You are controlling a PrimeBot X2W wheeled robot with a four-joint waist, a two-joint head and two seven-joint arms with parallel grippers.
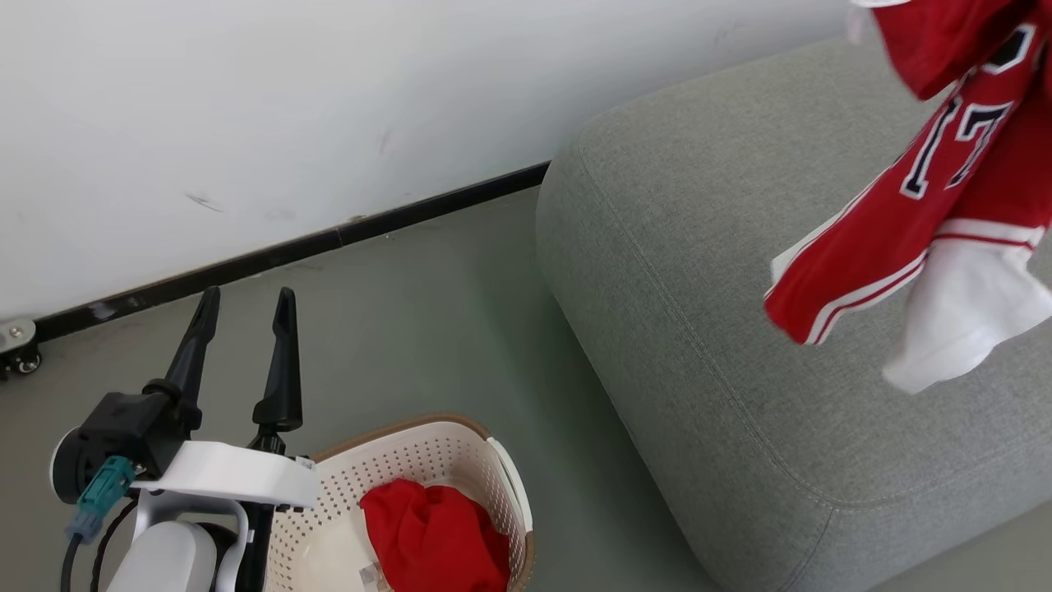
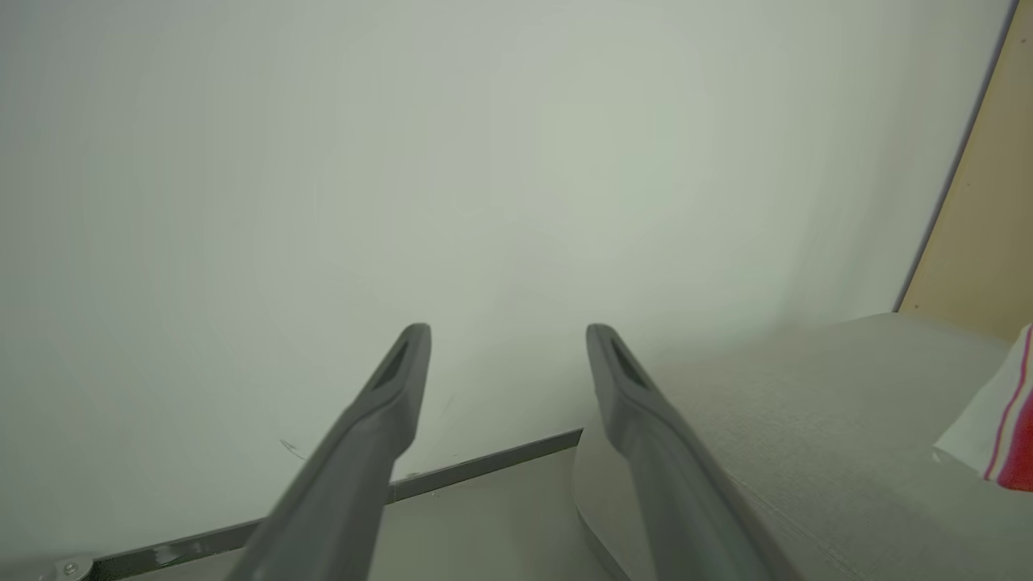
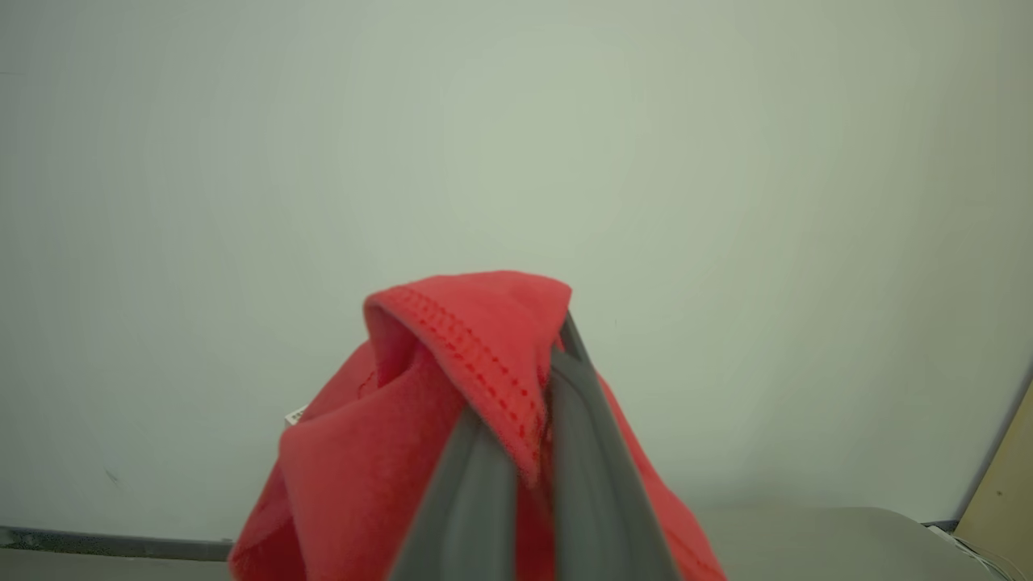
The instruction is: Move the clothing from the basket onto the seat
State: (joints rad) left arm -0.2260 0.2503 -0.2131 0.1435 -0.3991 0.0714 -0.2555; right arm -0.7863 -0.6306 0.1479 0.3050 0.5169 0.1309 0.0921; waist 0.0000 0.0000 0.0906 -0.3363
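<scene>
Right tool (image 3: 550, 367) is clamping shut on the red jersey (image 1: 945, 189); a stitched hem fold is draping over its fingertips in the right wrist view. The jersey is hanging in soft folds over the right side of the seat (image 1: 699, 247), showing white striped trim, a white-outlined "17" and a white panel at its low end. Can't tell whether it is touching the upholstery.

Left tool (image 1: 249, 292) is standing apart and gripping nothing, with long dark tapered fingers pointing at the white wall (image 1: 329, 123) and black baseboard (image 1: 312, 242).

The seat is showing light-grey woven fabric, rounded edges and stitched seams.

The basket (image 1: 415, 425) is sitting on the grey floor (image 1: 460, 329) off the seat's left edge. It is cream perforated plastic with a brown rim and rounded corners. A plain red garment (image 1: 436, 534) is lying bunched inside against its right wall.
</scene>
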